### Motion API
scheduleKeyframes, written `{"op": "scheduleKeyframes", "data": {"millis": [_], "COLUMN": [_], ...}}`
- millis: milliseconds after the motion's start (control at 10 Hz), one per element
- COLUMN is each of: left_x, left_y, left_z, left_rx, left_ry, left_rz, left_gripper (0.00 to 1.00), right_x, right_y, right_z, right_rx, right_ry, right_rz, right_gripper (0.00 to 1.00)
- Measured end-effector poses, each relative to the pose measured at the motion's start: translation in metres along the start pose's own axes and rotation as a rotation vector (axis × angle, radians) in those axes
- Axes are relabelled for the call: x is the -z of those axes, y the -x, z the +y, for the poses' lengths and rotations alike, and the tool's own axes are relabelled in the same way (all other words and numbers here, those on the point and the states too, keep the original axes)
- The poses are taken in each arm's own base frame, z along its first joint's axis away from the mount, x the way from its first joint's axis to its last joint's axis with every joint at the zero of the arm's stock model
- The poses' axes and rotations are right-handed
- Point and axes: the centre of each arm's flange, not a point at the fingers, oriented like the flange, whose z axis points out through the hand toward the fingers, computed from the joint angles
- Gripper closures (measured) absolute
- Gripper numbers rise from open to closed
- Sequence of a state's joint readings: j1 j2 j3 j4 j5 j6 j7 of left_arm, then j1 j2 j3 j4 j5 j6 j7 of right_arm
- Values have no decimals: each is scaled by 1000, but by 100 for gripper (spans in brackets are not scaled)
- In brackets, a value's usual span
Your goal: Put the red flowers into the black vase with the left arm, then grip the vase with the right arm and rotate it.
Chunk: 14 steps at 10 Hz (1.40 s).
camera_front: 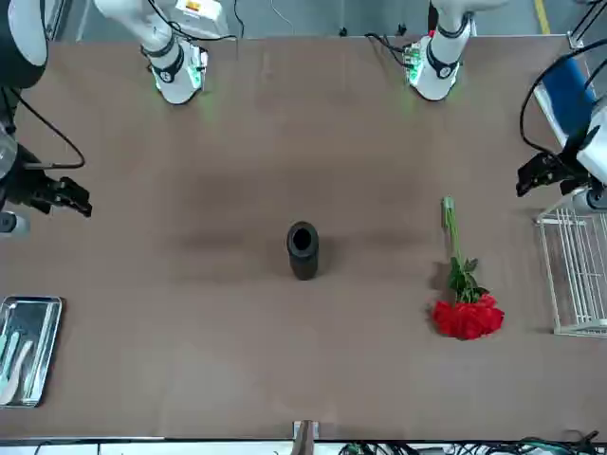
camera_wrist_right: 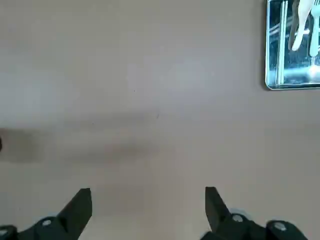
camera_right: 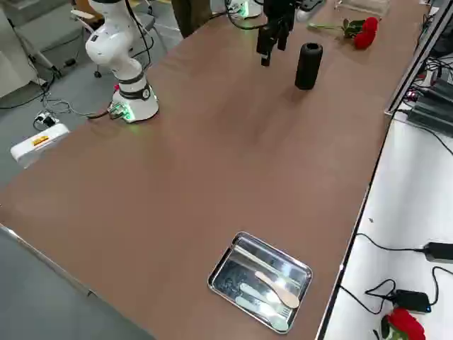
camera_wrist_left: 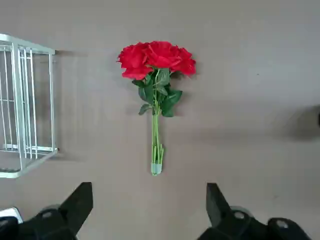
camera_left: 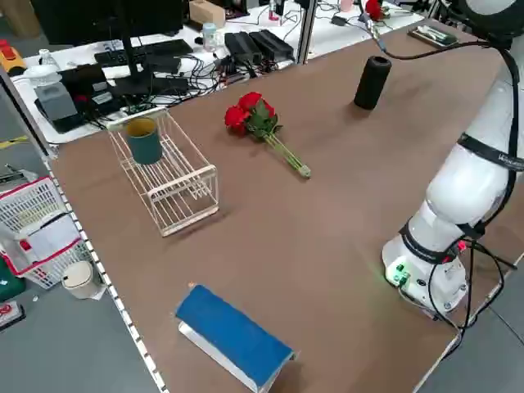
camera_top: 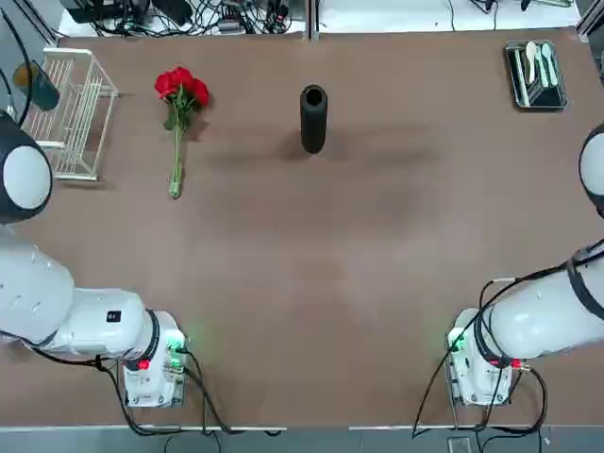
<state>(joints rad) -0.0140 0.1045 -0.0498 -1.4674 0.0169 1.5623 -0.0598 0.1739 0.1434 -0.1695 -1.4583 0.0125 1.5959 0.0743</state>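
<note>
brown table (camera_top: 311,264); grey floor (camera_right: 42,78); cluttered white bench (camera_left: 123,57) with cables (camera_top: 226,14) behind table.

black vase (camera_top: 313,118): matt, smooth
table (camera_top: 311,264): matt brown
tray (camera_right: 260,280): shiny metal
rack (camera_left: 168,176): white-coated wire

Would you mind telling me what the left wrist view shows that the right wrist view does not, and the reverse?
Only the left wrist view shows the red flowers lying flat on the table, stems toward the camera, with a white wire rack beside them. Only the right wrist view shows a metal tray holding pale spoons. Both share the bare brown table and an open pincer with nothing between its fingers: the left pincer in its own view, the right pincer in its own. The black vase stands clearly only in the front, side and top views.
</note>
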Motion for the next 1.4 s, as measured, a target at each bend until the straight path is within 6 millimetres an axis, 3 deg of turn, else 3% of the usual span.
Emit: {"op": "scheduleKeyframes", "data": {"millis": [400,600,700,1000,1400], "left_x": [1,-10,-26,-102,-210], "left_y": [-3,-9,-14,-29,-24], "left_z": [-2,-6,-10,-15,-24], "left_rx": [2,9,15,23,43], "left_ry": [1,2,2,4,7], "left_rz": [23,36,39,45,27], "left_gripper": [0,0,0,0,0], "right_x": [0,1,1,1,1], "right_y": [3,2,2,1,1], "right_z": [-18,-18,-19,-17,-18], "right_rx": [-7,-7,-7,-11,-10], "right_ry": [-1,-1,-2,-2,0], "right_rz": [-7,-3,3,4,4], "right_gripper": [0,0,0,0,0]}}
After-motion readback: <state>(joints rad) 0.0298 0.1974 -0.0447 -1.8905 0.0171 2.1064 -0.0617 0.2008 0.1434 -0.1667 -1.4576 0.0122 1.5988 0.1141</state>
